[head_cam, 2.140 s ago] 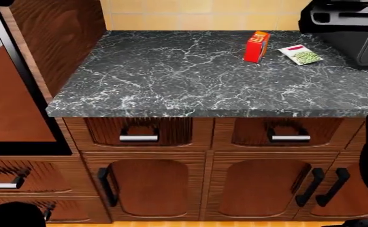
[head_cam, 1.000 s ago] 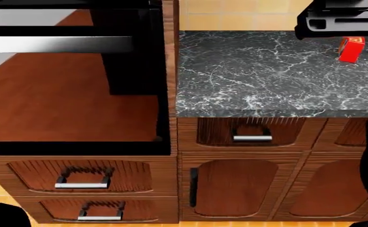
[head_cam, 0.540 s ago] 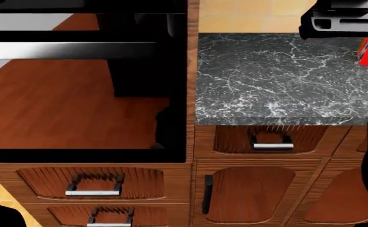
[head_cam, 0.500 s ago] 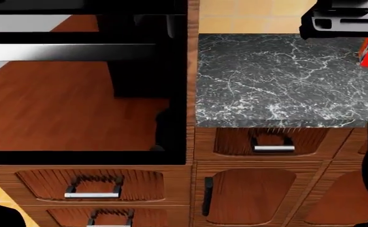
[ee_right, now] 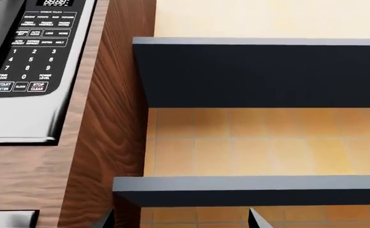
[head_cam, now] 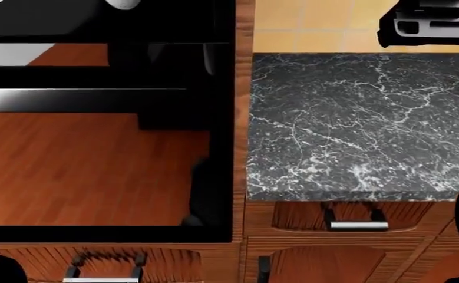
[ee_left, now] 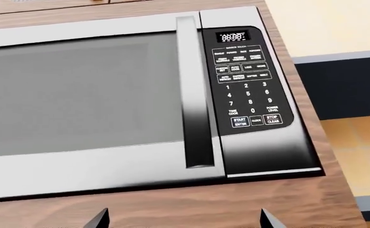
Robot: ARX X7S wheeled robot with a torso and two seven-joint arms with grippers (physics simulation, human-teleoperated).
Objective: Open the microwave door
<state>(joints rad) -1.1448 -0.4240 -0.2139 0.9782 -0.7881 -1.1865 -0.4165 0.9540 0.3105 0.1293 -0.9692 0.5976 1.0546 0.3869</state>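
Observation:
The left wrist view faces the microwave door, a grey window in a silver frame, set into a wood cabinet. A tall silver handle runs down its edge beside the black keypad. The door looks shut. My left gripper is open, its tips apart in front of the wood below the door, touching nothing. My right gripper is also open and empty, off to the side of the cabinet. The right wrist view catches the keypad at its left edge. The head view does not show the microwave.
A glossy black oven front with a long silver bar fills the head view's left. Beside it is a dark marble counter with a drawer handle under it. Part of my right arm shows at top right. Two dark shelves cross the tiled wall.
The head view has swung left from the counter to the oven, then tilted so the oven bar and counter edge sit lower. The red box has left the picture.

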